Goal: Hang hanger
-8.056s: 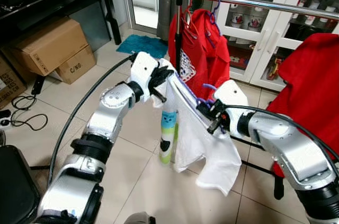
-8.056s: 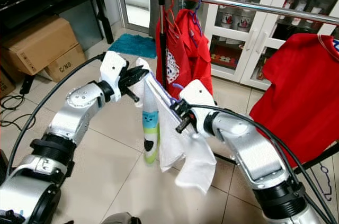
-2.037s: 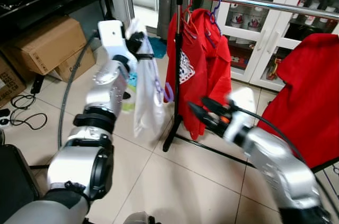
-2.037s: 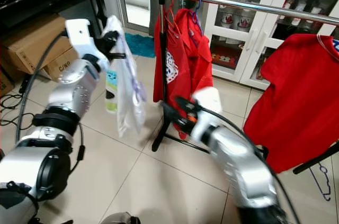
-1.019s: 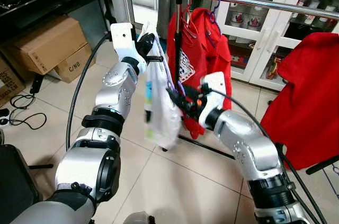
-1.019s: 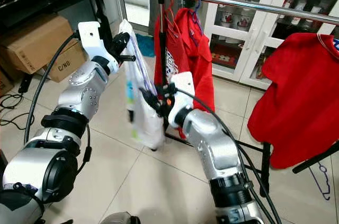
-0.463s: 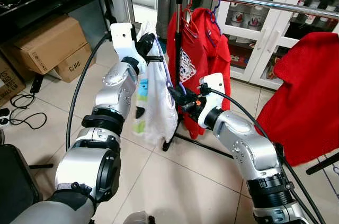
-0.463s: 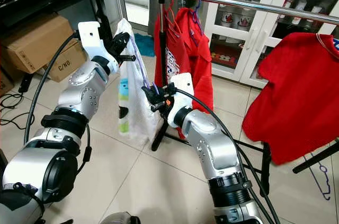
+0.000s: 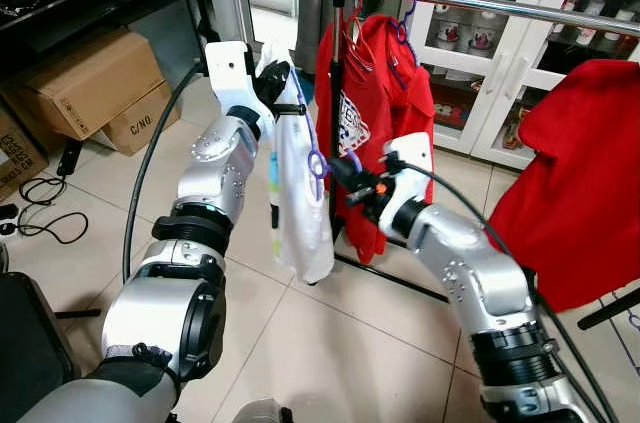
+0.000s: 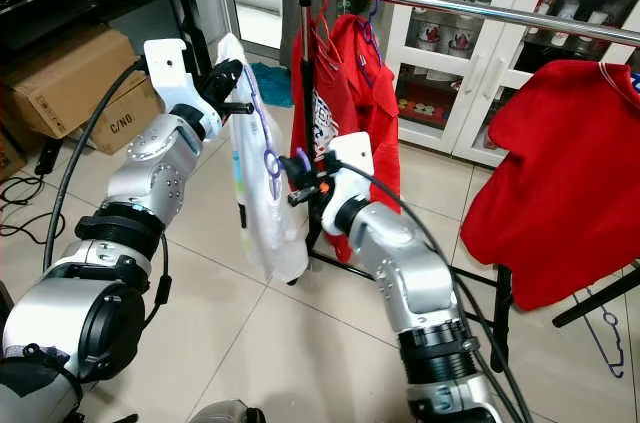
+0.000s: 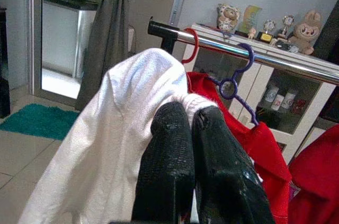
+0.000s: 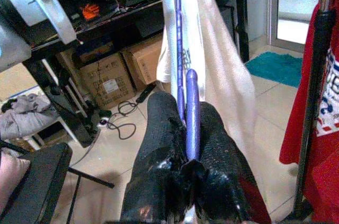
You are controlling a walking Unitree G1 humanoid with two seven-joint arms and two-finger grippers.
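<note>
Left gripper (image 9: 283,83) pinches the white shirt (image 9: 298,205), right gripper (image 12: 186,128) clamps its purple hanger (image 12: 191,108), red shirts (image 9: 385,108) crowding the rail (image 9: 500,5) beside them.

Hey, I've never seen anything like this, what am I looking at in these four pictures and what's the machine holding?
A humanoid robot is hanging laundry. Two pictures come from cameras on its head, two from its wrists, looking along each gripper's black fingers. The left gripper is shut on a white shirt at one shoulder. The right gripper is shut on the purple hanger inside that shirt. Beside them stands a clothes rail carrying red shirts. Cardboard boxes sit on the tiled floor.
</note>
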